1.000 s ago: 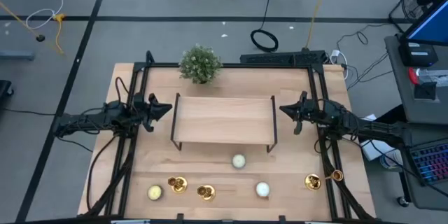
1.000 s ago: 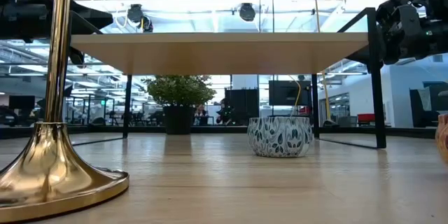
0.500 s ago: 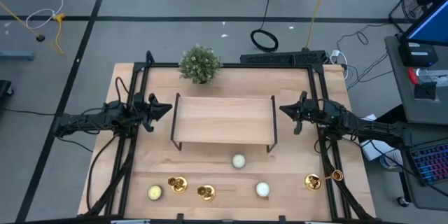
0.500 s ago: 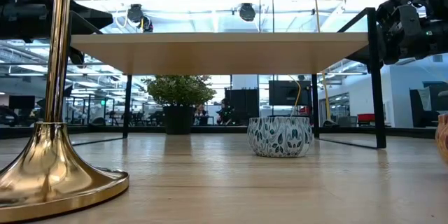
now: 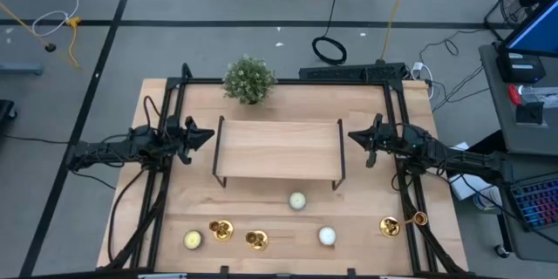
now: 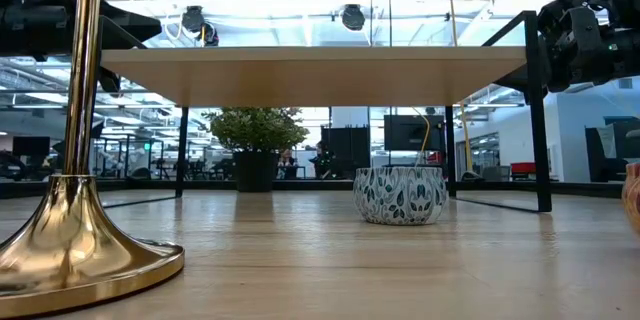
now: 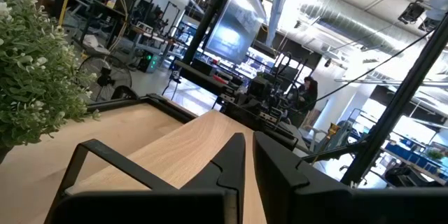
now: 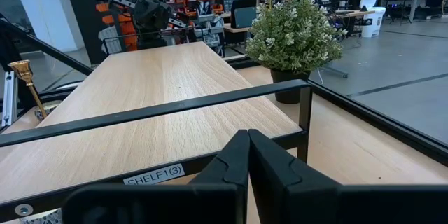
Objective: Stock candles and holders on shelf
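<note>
shelf (image 5: 279,146): frame centre, top bare
candles (image 5: 297,200): lower desk (image 5: 366,214)
left gripper (image 5: 209,134): pressed together
right gripper (image 5: 351,136): pressed together

Both arms reach inward from opposite sides, the left one higher, facing each other. The left pincer (image 5: 206,134) has its fingers nearly together, holding nothing. The right pincer (image 5: 352,137) is fully closed and empty.

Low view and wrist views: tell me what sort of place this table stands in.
Most likely a robotics lab or workshop in a large open hall: exposed ceiling ducts, rows of workbenches with monitors behind the table, and cables across the bare floor.
</note>
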{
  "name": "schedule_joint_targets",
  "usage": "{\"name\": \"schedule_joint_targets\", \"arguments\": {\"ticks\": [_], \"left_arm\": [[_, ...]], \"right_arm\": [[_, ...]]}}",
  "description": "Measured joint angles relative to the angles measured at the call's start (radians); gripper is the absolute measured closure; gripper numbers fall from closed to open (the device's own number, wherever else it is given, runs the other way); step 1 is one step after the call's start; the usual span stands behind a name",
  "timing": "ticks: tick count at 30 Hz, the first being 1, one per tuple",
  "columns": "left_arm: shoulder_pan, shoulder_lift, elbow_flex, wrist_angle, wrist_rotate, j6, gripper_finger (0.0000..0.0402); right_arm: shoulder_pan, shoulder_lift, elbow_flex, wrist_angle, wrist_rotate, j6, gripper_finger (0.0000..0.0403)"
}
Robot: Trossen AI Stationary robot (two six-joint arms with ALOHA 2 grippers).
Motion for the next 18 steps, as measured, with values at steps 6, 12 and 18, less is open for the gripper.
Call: {"name": "schedule_joint_targets", "arguments": {"ticks": [6,12,18], "left_arm": [[0.000,0.000,0.000,0.000,0.000,0.000,0.0369],[0.000,0.000,0.000,0.000,0.000,0.000,0.0369],[0.000,0.001,-0.002,0.056,-0.074,-0.013,0.0369]], "right_arm": [[0.000,0.001,0.000,0.021,0.156,-0.245,0.0399],[0.000,0.001,0.000,0.032,0.209,-0.250,0.0399],[0.004,0.001,0.000,0.211,0.209,0.370,0.0399]]}}
